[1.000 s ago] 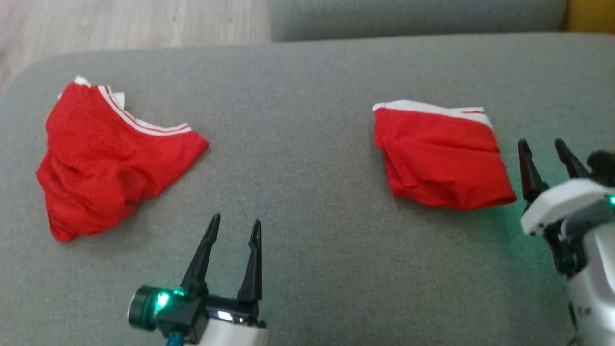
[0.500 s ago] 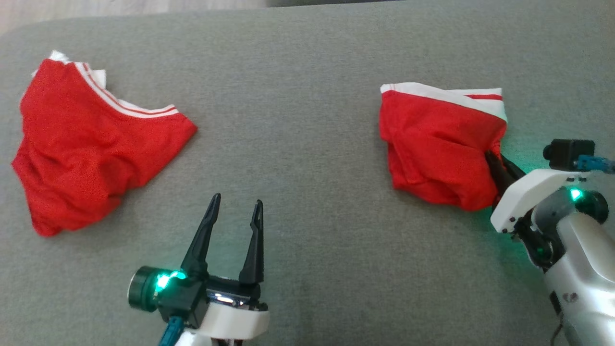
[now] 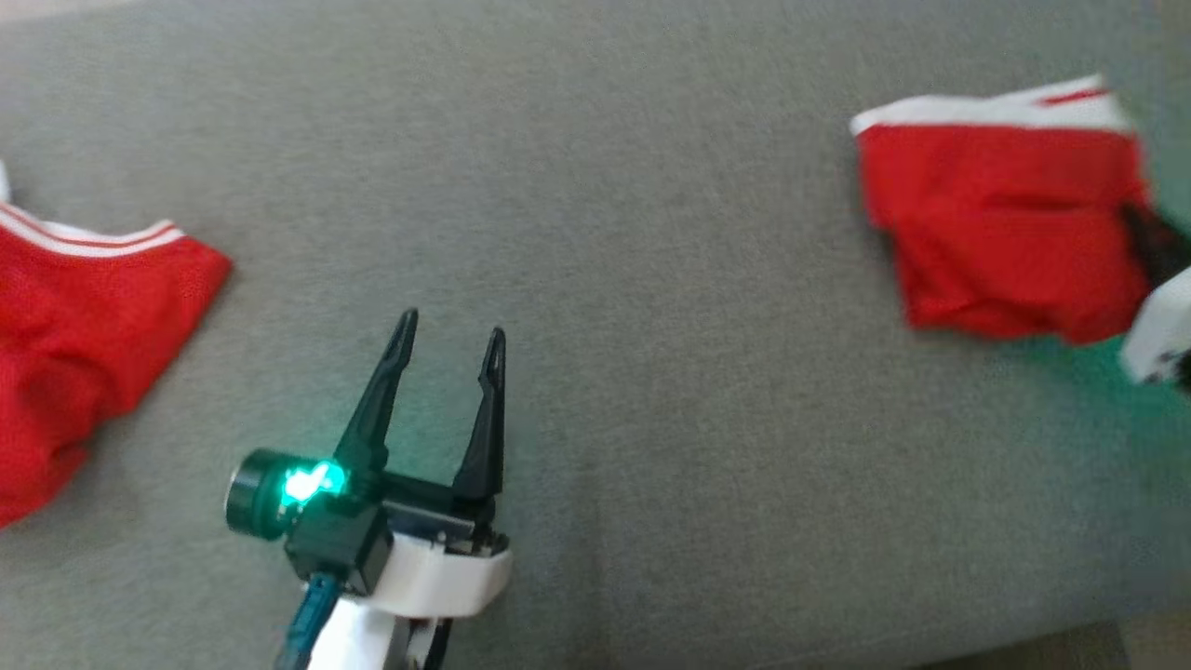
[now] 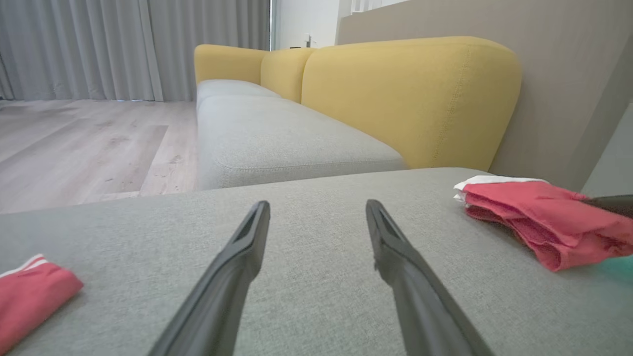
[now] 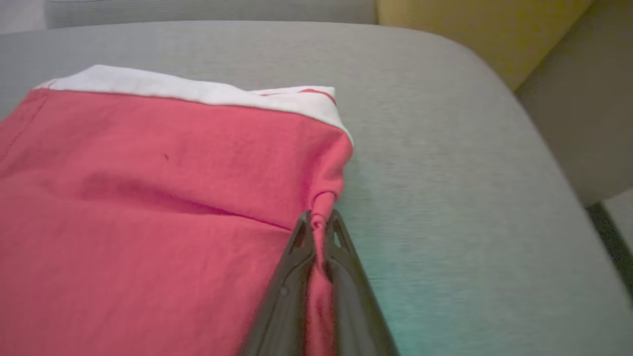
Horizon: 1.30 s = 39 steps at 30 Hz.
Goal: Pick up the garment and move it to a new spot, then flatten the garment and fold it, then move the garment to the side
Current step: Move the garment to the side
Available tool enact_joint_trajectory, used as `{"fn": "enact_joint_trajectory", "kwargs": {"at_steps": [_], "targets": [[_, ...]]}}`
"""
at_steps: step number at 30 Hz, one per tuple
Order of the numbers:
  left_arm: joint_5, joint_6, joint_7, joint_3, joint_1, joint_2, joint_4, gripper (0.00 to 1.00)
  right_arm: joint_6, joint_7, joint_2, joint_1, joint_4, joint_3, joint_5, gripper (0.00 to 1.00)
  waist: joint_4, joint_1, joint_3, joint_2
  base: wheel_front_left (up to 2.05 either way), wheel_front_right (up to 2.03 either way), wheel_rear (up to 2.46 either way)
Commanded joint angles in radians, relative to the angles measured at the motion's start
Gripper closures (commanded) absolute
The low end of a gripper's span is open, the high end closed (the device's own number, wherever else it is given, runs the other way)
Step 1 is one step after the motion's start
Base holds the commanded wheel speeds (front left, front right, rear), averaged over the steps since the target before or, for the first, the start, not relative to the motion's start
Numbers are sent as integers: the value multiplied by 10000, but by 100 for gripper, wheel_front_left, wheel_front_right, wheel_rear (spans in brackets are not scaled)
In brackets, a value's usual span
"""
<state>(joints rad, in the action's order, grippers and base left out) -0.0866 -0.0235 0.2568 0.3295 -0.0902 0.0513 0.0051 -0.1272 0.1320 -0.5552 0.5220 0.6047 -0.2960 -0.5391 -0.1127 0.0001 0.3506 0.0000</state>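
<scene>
Though head view blurs it, wrist view shows right gripper (image 5: 317, 218) pinching folded garment (image 5: 148, 198); left gripper (image 3: 450, 333) spread.

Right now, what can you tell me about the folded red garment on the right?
The garment is red, soft-looking cloth folded into a rough rectangle, with a white band carrying a thin red stripe along its far edge. It lies creased on the grey cushion, near a rounded corner. The right gripper is shut on a pinch of its right edge.
</scene>
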Motion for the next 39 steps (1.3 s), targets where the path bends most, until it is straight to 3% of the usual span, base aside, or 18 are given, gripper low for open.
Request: {"fn": "enact_joint_trajectory", "kwargs": {"at_steps": [1, 9, 18, 19, 20, 30, 34, 39], "targets": [[136, 87, 49, -323, -348, 32, -385, 0, -35, -97, -561, 262, -234, 133, 178, 100, -488, -1, 606, 0, 0, 0, 0], [407, 420, 49, -400, -933, 140, -578, 0, -35, -419, -1345, 1261, 307, 907, 1590, 100, -800, -1, 1574, 0, 0, 0, 0], [499, 596, 49, -450, -1204, 162, -647, 0, -35, -1273, -1335, 2029, 909, 2204, 4295, 100, -713, -1, 1962, 0, 0, 0, 0], [504, 610, 49, -452, -1224, 160, -636, 0, -35, -1377, -1244, 2066, 973, 2448, 4646, 69, -691, -1, 1966, 0, 0, 0, 0], [505, 624, 49, -449, -1246, 158, -619, 0, -35, -1501, -1137, 2089, 1023, 2722, 4997, 0, -660, -1, 1956, 0, 0, 0, 0], [393, 514, 49, -433, -1166, 86, -342, 0, -35, -2474, 619, 1517, 804, 4406, 6906, 0, -306, -1, 1090, 0, 0, 0, 0], [205, 440, 49, -431, -920, 51, -40, 0, -35, -3064, 1614, 904, 467, 4044, 6943, 0, -158, -1, 323, 0, 0, 0, 0], [-123, 245, 49, -479, -504, 13, 447, 0, -35, -3665, 2753, -180, 58, 2846, 6122, 0, 102, -1, -748, 0, 0, 0, 0]]}}
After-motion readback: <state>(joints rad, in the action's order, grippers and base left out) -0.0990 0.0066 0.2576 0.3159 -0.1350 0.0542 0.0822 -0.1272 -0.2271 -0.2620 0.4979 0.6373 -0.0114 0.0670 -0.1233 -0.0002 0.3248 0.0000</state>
